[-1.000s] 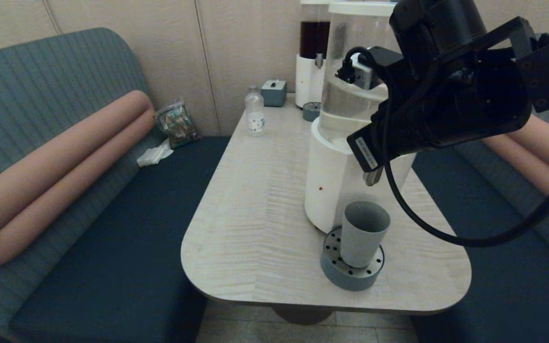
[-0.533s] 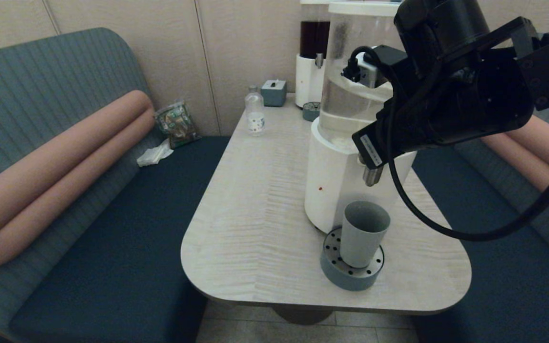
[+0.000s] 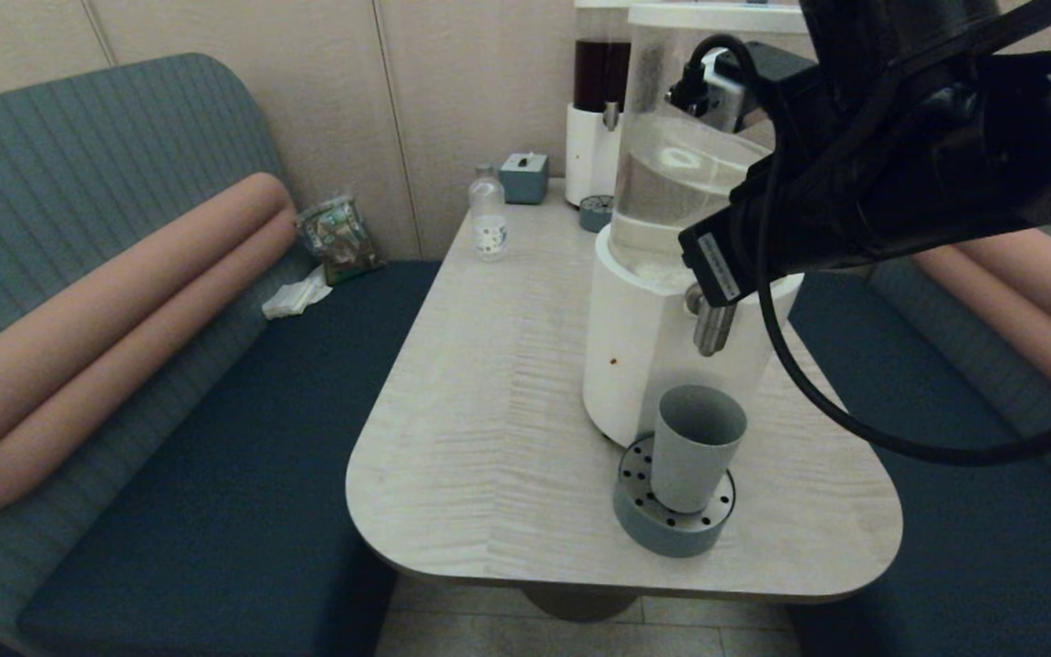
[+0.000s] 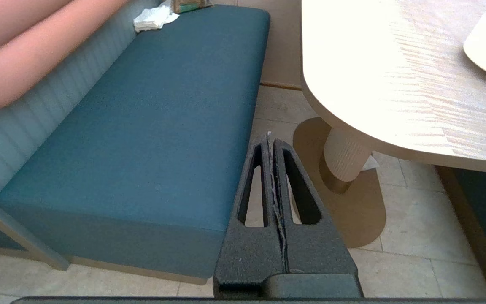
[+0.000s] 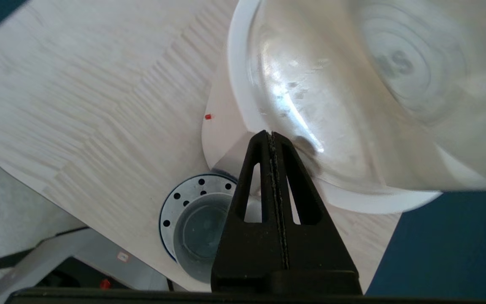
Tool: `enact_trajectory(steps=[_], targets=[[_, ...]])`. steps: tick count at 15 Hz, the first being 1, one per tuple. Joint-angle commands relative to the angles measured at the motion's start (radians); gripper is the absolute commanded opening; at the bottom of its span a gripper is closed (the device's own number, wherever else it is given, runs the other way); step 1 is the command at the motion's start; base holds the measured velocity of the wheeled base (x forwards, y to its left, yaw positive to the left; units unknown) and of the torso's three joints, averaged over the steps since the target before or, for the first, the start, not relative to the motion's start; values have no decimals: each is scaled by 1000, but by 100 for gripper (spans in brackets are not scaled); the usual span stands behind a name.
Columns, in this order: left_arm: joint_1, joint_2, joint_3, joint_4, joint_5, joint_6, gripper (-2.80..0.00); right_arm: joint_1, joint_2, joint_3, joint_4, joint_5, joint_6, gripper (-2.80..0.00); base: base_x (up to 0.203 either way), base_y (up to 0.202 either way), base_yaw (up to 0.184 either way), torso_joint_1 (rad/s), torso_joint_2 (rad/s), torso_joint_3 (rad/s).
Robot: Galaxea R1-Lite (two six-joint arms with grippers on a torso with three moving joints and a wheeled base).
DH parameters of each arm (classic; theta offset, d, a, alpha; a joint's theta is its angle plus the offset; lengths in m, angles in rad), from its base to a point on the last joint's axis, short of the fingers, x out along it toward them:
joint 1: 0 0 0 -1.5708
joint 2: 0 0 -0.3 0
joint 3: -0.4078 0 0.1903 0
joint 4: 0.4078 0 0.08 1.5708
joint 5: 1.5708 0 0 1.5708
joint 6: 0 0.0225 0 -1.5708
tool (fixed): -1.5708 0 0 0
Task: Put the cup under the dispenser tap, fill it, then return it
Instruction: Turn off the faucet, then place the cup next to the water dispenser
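The grey-blue cup stands upright on the round perforated tray, straight below the brushed-metal tap of the white-based dispenser. Clear liquid shows in the cup in the right wrist view. My right gripper is shut and holds nothing. It hovers high over the cup, its tips by the rim where the clear tank meets the white base. In the head view the arm's black body hides its fingers. My left gripper is shut and empty, low beside the table over the floor.
A small clear bottle, a grey box, a second small tray and the dark-liquid dispenser stand at the table's far end. Blue benches flank the table; a packet and a tissue lie on the left one.
My right arm has risen and drawn back to the right, uncovering the tap. The cup and tray have not moved.
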State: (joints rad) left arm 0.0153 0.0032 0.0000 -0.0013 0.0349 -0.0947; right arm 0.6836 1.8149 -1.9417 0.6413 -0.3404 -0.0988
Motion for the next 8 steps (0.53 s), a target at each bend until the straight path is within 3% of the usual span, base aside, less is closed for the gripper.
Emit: enact_trajectory(steps=[1, 5, 8], targets=[[1, 1, 2, 0, 0, -1, -280, 2, -40, 2, 2, 3, -1, -280, 0, 0, 0, 0, 0, 0], [1, 1, 2, 0, 0, -1, -280, 5, -150, 40, 4, 14, 8, -280, 0, 0, 0, 0, 0, 0], [0, 1, 2, 0, 0, -1, -280, -3, -350, 143, -1, 12, 8, -280, 0, 0, 0, 0, 0, 0]])
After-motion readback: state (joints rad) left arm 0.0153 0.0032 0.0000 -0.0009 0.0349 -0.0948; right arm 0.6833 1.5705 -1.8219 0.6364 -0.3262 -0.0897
